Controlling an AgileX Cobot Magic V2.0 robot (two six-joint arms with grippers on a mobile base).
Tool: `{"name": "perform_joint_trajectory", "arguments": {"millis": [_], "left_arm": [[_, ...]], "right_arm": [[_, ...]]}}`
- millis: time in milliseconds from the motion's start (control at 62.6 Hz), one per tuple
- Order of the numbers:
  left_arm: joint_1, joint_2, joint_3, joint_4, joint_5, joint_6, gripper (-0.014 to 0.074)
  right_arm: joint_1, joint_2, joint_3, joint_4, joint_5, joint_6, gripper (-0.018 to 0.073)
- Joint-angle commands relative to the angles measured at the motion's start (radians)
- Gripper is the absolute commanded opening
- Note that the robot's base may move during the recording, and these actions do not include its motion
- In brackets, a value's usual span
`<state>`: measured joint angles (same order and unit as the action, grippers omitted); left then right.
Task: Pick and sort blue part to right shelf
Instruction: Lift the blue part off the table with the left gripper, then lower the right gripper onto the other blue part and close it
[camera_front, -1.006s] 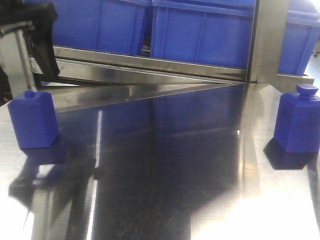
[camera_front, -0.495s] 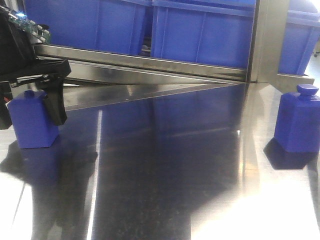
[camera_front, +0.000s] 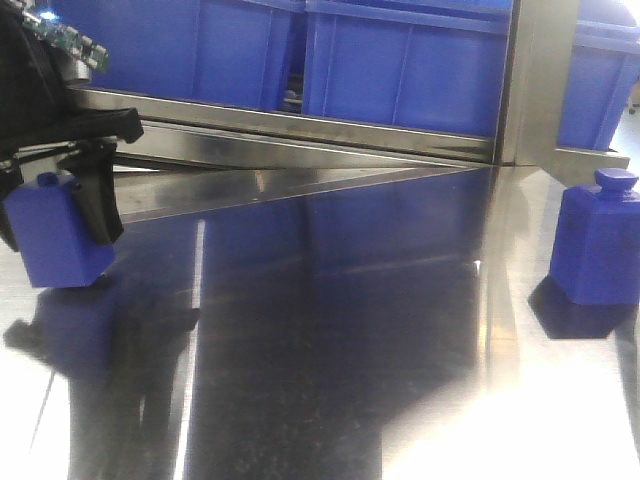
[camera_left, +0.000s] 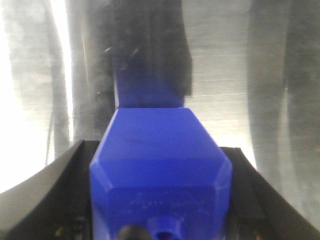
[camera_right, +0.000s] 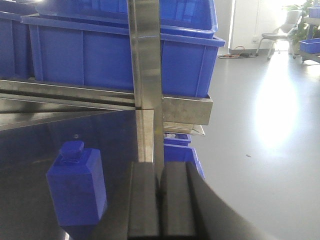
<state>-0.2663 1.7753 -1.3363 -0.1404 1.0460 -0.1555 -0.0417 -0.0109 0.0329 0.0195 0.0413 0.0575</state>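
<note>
In the front view a blue part (camera_front: 50, 240), a bottle-like block with a small cap, is at the far left, tilted and just off the steel table. My left gripper (camera_front: 55, 215) is shut on it, one black finger on each side. The left wrist view shows the same blue part (camera_left: 160, 170) wedged between the black fingers (camera_left: 67, 190). A second blue part (camera_front: 600, 245) stands upright at the right; in the right wrist view this part (camera_right: 77, 187) is left of my right gripper (camera_right: 160, 200), whose pads are pressed together with nothing between them. The right shelf (camera_front: 300, 128) runs along the back.
Large blue bins (camera_front: 400, 70) sit on the shelf rail behind the table. A steel upright post (camera_front: 530, 80) stands at the right rear; it (camera_right: 147, 75) rises just ahead of my right gripper. Grey floor (camera_right: 260, 150) lies beyond the table's right edge.
My left gripper came down around the left blue part and shut on it. The part has since shifted slightly left, tilted and lifted. The right blue part has not moved.
</note>
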Motion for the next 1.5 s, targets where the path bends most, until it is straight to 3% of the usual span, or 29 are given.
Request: {"name": "perform_joint_trajectory", "arguments": {"millis": [0,303,623,719,878,942,1230,1485], "left_arm": [[-0.003,-0.068,-0.045,-0.016,0.005,0.018,0.0351],[-0.003,-0.390,0.036,0.063,-0.145,0.101,0.0351],[-0.003,-0.783,0.263,0.130,-0.358,0.101,0.0351],[-0.003,-0.883,0.328,0.134,-0.397,0.101,0.0349],[-0.003,-1.006,0.438,0.154,-0.425,0.101,0.0349],[-0.003,-1.043,0.477,0.156,-0.432,0.101,0.0349],[-0.003,-1.125,0.548,0.156,-0.428,0.101,0.0345],[-0.003,-1.129,0.548,0.156,-0.426,0.101,0.0345]], "right_arm": [[-0.003,-0.021,-0.024,0.001,-0.092,-0.007,0.0060],[-0.003,-0.020,-0.044,0.084,-0.083,-0.007,0.0060],[-0.002,0.044,-0.256,0.085,0.162,-0.007,0.0081],[0.006,0.127,-0.347,0.085,0.198,-0.007,0.0210],[0.043,0.304,-0.514,0.085,0.271,-0.008,0.0568],[0.073,0.389,-0.588,0.087,0.331,-0.008,0.0644],[0.247,0.819,-0.968,0.088,0.758,-0.012,0.0613],[0.259,1.224,-1.290,0.051,1.097,0.038,0.0613]]}}
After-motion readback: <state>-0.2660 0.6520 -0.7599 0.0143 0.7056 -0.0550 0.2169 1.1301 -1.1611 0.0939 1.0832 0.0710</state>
